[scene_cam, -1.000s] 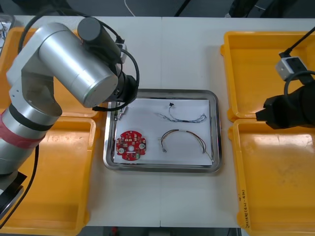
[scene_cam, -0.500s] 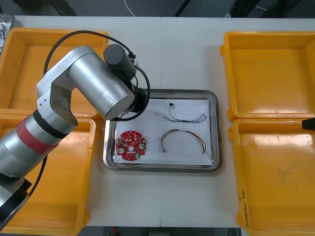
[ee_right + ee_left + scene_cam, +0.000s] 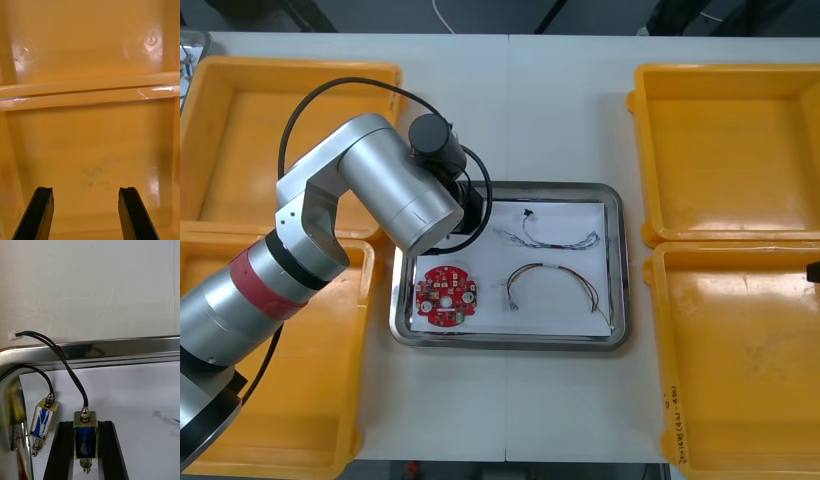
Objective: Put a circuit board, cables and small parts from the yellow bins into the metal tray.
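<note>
Four smooth plastic yellow bins (image 3: 725, 150) sit two at each side of the frame. In the middle is one shiny metal tray (image 3: 540, 345) with a white floor. In it lie one round red circuit board (image 3: 446, 295) at lower left and two thin cables: a twisted blue and white cable (image 3: 550, 238) above a curved red and yellow cable (image 3: 555, 272).

The left gripper (image 3: 86, 425), at the tray's upper left corner, is opening slightly around one small metal part (image 3: 85, 440), a blue-sided box with a black wire. A second small metal part (image 3: 43, 420) lies just beside it.

The right gripper (image 3: 85, 191) hangs wide apart and empty over a bin.
</note>
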`<action>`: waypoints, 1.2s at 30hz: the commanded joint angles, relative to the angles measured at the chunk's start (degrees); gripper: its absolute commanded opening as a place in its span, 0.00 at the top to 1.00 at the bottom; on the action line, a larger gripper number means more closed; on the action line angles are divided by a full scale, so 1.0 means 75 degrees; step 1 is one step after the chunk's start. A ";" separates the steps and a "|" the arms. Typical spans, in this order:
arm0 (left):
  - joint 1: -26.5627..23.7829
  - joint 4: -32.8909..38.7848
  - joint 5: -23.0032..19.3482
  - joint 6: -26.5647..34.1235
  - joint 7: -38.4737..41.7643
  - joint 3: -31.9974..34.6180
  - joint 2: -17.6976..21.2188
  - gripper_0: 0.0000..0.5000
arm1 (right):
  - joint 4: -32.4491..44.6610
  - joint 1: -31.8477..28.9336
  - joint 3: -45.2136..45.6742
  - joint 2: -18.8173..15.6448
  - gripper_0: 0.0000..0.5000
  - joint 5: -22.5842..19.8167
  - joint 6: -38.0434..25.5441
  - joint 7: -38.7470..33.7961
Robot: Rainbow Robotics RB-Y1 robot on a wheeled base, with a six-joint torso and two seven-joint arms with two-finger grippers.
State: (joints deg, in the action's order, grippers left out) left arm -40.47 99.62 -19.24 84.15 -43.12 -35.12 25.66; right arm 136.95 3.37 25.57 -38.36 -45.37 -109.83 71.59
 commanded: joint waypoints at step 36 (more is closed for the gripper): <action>-0.0230 0.1530 -0.1630 0.1928 -0.0181 0.2116 0.0551 0.00 | -0.0647 -0.0098 -0.0139 -0.0007 0.00 0.0061 -0.0022 0.0286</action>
State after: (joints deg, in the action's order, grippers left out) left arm -40.52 107.32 -29.68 96.70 -39.72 -22.57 27.30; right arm 131.91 2.75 25.35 -38.24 -44.19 -109.83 71.67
